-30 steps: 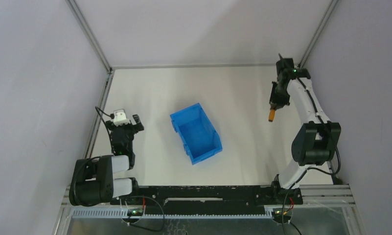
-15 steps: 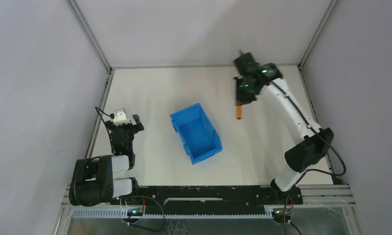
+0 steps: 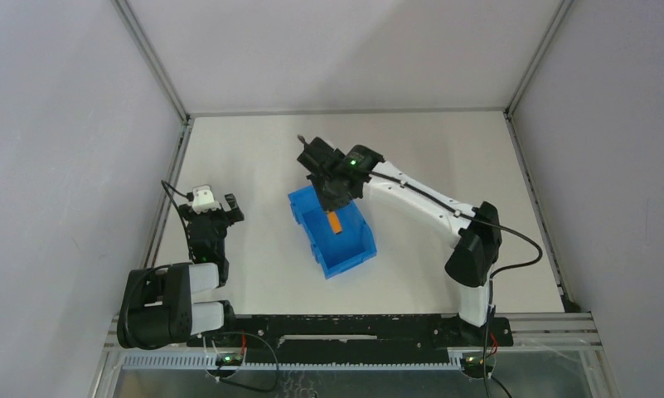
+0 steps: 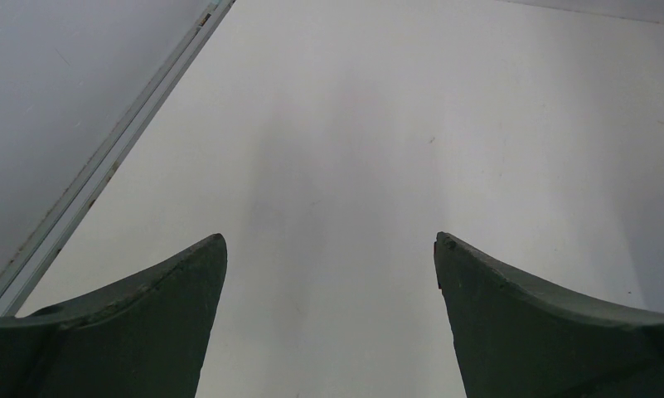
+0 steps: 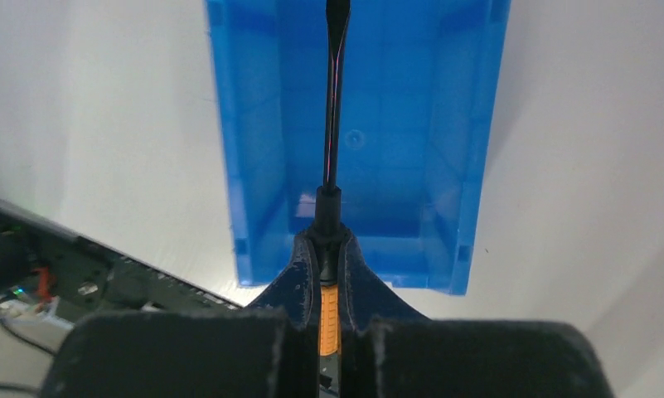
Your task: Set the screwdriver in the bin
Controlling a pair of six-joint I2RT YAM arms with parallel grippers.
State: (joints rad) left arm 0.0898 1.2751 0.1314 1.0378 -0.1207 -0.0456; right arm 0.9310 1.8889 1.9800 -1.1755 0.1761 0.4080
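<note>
The blue bin (image 3: 350, 259) sits mid-table, angled. My right gripper (image 3: 333, 201) hovers over its far half, shut on the screwdriver (image 3: 335, 222), whose orange handle shows above the bin's inside. In the right wrist view the gripper (image 5: 327, 242) clamps the orange handle (image 5: 329, 311), and the thin black shaft (image 5: 335, 99) points out over the bin's floor (image 5: 411, 124). I cannot tell how high the tool hangs above that floor. My left gripper (image 3: 215, 207) rests at the table's left side, away from the bin, open and holding nothing (image 4: 328, 240).
Grey walls with metal frame posts (image 3: 150, 58) close in the table on three sides. A metal rail (image 4: 104, 166) runs along the left edge beside the left gripper. The black base bar (image 3: 345, 325) spans the near edge.
My right arm has swung left from the far right side to above the bin, carrying the screwdriver. The left arm and the bin have not moved.
</note>
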